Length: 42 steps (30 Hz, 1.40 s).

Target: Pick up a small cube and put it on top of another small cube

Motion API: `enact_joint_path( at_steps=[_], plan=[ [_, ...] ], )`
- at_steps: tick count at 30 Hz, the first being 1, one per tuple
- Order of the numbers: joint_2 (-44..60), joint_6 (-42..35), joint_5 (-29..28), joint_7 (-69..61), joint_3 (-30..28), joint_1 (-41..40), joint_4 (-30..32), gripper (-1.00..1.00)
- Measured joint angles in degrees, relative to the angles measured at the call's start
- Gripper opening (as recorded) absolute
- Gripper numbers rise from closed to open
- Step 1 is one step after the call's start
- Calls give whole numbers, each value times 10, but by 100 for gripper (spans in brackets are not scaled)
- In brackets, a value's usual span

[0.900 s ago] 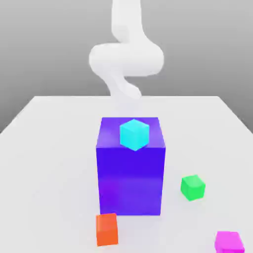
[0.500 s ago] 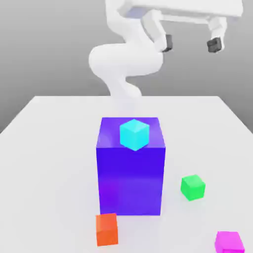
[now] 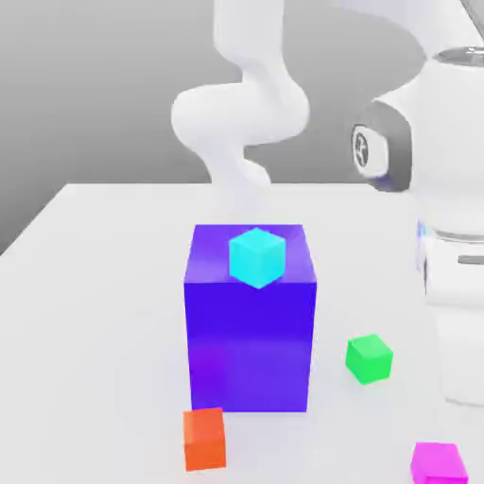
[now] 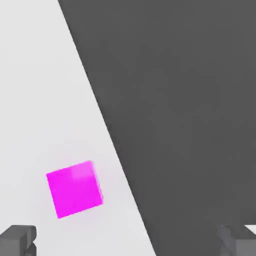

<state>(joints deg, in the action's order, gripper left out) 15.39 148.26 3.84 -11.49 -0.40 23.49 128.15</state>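
Gripper (image 4: 128,241) is spread wide w/ nothing held, prob. so magenta cube (image 4: 75,190) can be straddled. Cube is seated on table (image 4: 30,100) nr. edge, uncentred btwn. fingertips, so alignment's prob. needed b4 grasping.

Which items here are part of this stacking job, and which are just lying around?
Part of the job:
- magenta cube
- one other small cube as base; which one isn't settled

Just lying around:
- big purple-blue block
- whichever small cubes go unused
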Motion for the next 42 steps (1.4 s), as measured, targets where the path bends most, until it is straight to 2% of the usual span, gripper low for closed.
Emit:
enact_joint_path(
  at_steps=[3, 7, 8, 14, 19, 30, 36, 38, 42],
  plan=[
    [59, 20, -31, -31, 6, 12, -4, 0],
    [142, 76, -42, -38, 7, 16, -20, 0],
    [157, 88, -42, -38, 7, 16, -23, -100],
    [164, 92, -42, -38, 7, 16, -24, -100],
    [87, 33, -41, -40, 8, 16, -6, -100],
    [-118, 37, 16, -265, 78, 5, 208, -100],
    [-234, 49, 7, -367, 85, 27, 332, -100],
    [-238, 69, -5, -379, 87, 29, 355, -100],
    [-169, 142, -34, -366, 89, 21, 358, -100]
  ],
)
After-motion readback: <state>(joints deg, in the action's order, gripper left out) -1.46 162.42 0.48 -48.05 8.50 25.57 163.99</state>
